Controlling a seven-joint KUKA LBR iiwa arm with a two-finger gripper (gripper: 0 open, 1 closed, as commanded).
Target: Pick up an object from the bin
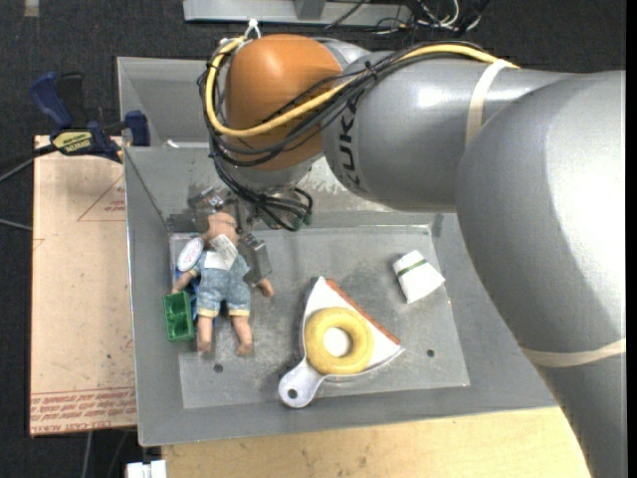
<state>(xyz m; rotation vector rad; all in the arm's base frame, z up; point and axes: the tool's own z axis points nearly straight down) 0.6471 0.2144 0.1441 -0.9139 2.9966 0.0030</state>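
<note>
A small doll (223, 292) in blue denim clothes lies face up at the left of the bin, its head toward the back wall. My gripper (221, 239) is low over the doll's head and chest, under the arm's orange dome. It is open: one dark finger (258, 258) stands just right of the doll's shoulder and the other is at the doll's left. A green plastic block (179, 318) lies against the doll's left side, and a white round disc (189, 257) rests by its arm.
A white scoop (295, 386) holding a yellow ring (336, 339) lies at the front middle on an orange-edged wedge (338, 300). A white block with a green stripe (418, 275) sits at the right. The arm covers the bin's back right.
</note>
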